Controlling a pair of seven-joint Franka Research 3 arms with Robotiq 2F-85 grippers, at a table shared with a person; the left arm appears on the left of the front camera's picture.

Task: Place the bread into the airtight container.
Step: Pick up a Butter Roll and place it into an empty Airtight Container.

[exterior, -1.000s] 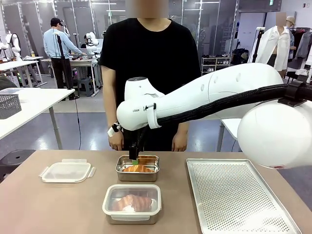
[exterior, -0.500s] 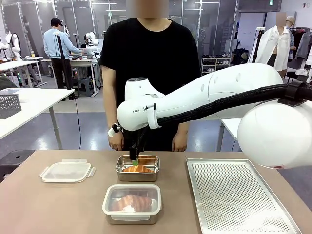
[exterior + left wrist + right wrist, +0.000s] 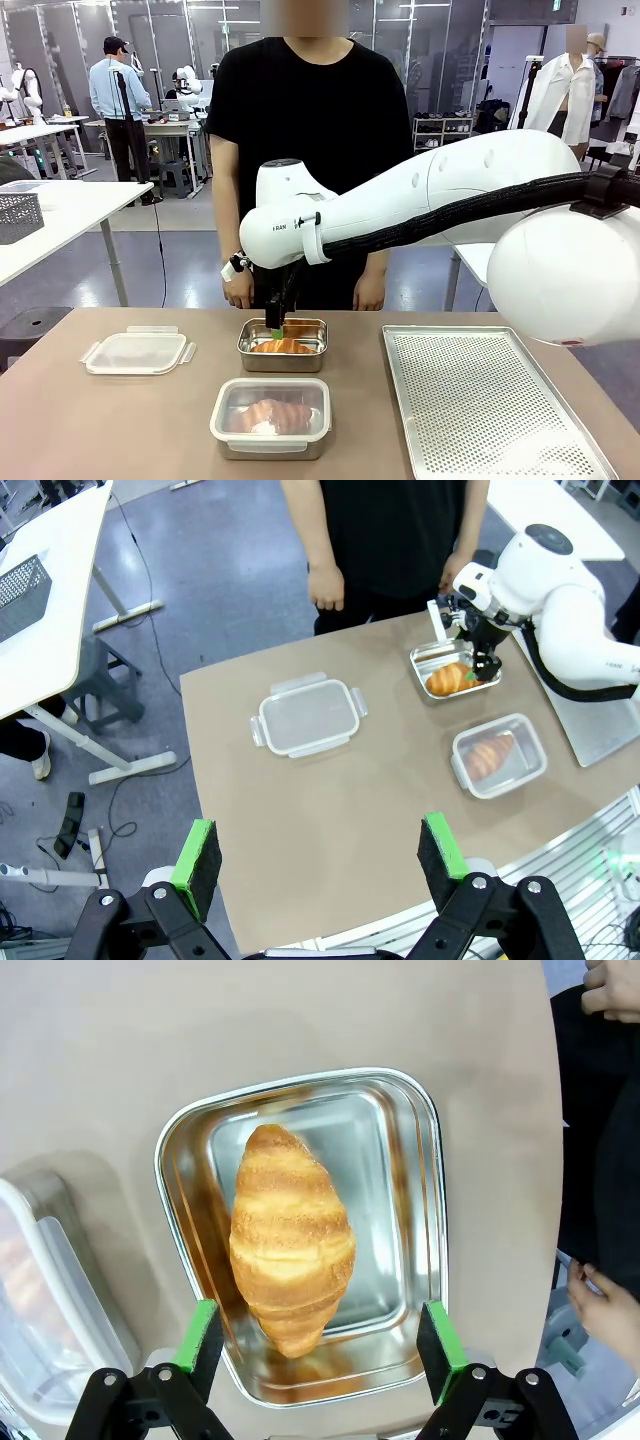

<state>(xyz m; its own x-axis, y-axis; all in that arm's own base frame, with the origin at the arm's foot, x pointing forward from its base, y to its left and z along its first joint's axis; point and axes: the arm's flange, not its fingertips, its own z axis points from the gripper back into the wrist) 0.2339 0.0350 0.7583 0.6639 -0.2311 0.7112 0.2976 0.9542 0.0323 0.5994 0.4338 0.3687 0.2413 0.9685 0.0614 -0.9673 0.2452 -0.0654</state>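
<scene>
Two containers sit near the middle of our table (image 3: 120, 430): a steel tin (image 3: 285, 345) on the far side and a lidded tub (image 3: 271, 418) just nearer to us. We see the bread (image 3: 290, 1238), a croissant, lying lengthwise in the open tin (image 3: 300, 1235), untouched by our fingers. Our right gripper (image 3: 322, 1342) hangs over the tin with its green pads spread wide, one to each side of the bread's near end and clear of it. Our left gripper (image 3: 320, 852) is held high above the table's near edge, its fingers also spread wide and holding nothing. A second croissant (image 3: 270, 414) lies inside the tub under its clear lid. A loose lid (image 3: 137, 352) rests flat on the table, left of the tin and well apart from it. A perforated tray (image 3: 490, 400) lies at the right. A person (image 3: 305, 120) in a black shirt stands at the far edge with both hands hanging down.
</scene>
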